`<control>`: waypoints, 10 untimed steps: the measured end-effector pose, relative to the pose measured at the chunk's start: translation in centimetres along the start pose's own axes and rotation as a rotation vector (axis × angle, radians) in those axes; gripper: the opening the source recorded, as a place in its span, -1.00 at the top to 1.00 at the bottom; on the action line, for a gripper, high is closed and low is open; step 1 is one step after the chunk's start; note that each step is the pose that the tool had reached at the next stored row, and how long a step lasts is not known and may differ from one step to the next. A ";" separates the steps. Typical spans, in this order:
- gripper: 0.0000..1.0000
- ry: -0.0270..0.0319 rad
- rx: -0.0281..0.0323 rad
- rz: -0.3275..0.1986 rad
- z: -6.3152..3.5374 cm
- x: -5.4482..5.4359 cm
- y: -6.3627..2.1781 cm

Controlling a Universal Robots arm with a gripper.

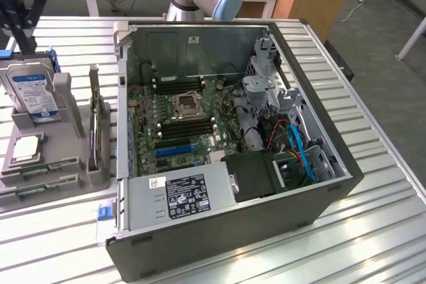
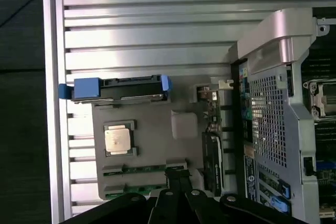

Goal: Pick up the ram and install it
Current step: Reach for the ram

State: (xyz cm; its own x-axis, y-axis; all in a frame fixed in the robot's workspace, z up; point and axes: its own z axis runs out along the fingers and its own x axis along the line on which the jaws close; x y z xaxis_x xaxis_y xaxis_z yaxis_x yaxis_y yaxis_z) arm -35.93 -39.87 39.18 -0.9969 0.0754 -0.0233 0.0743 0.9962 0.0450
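Ram [image 1: 45,166], two long thin green circuit-board sticks, stands on edge in the grey plastic tray [image 1: 63,143] at the near left of the silver slatted worktop [image 1: 373,231]; farther back, black jaws, pressed together, hover over that tray.

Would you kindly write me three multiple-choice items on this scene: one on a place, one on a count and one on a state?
1. Where do the long green ram sticks lie?
A in the grey holder tray; B on the floor; C in a drawer.
2. How many ram sticks are there?
A one; B two; C four.
3. How is the dark grey computer case?
A closed; B open, lying on its side; C standing upright.

Answers:
1. A, they sit in the tray's slots near the square silver processor.
2. B, two lie side by side.
3. B, its green motherboard shows from above.
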 end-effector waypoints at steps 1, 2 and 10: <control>0.80 0.0000 0.0000 0.000 0.00 0.3 -0.02; 0.80 0.0000 0.0000 0.000 -0.01 0.6 -0.05; 0.80 0.0001 0.0000 0.000 -0.01 2.0 -0.15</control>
State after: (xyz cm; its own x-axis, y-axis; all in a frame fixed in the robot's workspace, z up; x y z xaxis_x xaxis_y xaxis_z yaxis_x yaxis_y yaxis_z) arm -37.97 -39.87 39.14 -0.9969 0.0752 -0.0232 0.0741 0.9962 0.0450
